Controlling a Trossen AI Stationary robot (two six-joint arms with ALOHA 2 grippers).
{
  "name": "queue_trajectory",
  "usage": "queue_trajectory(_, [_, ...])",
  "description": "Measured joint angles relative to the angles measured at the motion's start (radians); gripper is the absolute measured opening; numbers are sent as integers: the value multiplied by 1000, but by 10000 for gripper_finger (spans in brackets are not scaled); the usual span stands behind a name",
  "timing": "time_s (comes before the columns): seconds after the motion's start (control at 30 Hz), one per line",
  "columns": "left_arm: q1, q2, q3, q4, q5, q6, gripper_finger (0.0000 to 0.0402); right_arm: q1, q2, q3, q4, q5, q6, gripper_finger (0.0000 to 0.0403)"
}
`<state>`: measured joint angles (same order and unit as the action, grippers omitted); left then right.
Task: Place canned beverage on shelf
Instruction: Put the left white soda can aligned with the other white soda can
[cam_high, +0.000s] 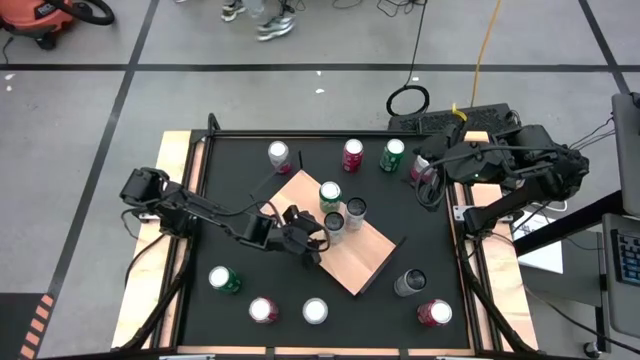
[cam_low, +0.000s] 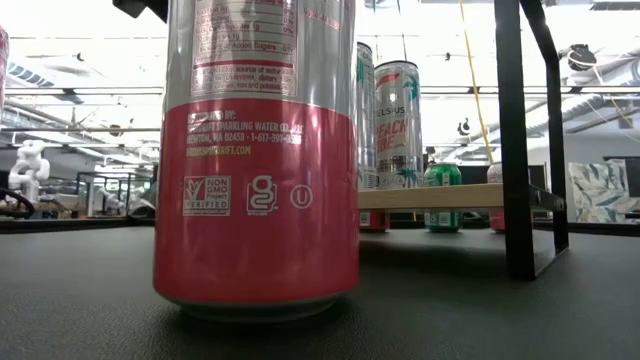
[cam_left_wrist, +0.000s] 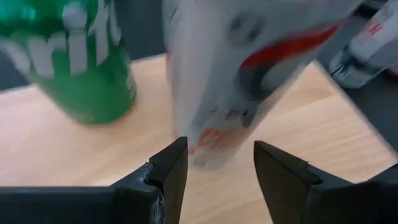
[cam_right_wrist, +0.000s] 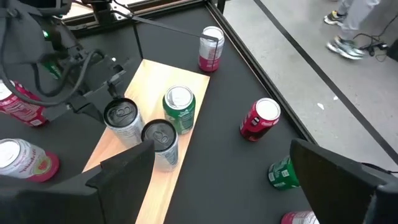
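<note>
**Left gripper at a silver can on the shelf**

The shelf (cam_high: 352, 252), a tan wood-grain board with black corner rods, sits skewed in the middle of the black table (cam_high: 240, 170). Three cans stand together on it: a green Sprite can (cam_high: 330, 195), a silver can with a dark top (cam_high: 355, 209) just beside it, and a second dark-topped silver can (cam_high: 334, 224) nearest the left arm.

The left gripper (cam_high: 308, 243) reaches over the shelf's edge to that nearest can. In the left wrist view its fingers (cam_left_wrist: 169, 171) stand partly apart at the foot of the silver can with red markings (cam_left_wrist: 249, 74), one on each side; whether they press on it cannot be told. The green can (cam_left_wrist: 81, 62) stands just beside it on the board.

The right gripper (cam_right_wrist: 217, 180) waits at the table's right rear edge, well apart from the shelf, fingers spread wide and empty.

Other cans stand on the table around the shelf: a red one (cam_high: 353, 154), a green one (cam_high: 392, 154), a pink-and-white one (cam_high: 280, 156), and several more along the near edge, including a dark can (cam_high: 410, 283).
</note>
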<state>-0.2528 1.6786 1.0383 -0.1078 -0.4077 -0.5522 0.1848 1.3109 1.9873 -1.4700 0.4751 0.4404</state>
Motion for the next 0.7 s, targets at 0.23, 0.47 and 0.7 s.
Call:
queue_trajectory(0.23, [5, 17, 0, 64, -5, -17, 180, 0, 0, 0, 0, 0, 4, 351])
queue_trajectory(0.47, [11, 30, 0, 105, -16, -18, 180, 0, 0, 0, 0, 0, 11, 351])
queue_trajectory(0.7, [11, 37, 0, 126, -15, -42, 180, 0, 0, 0, 0, 0, 12, 351])
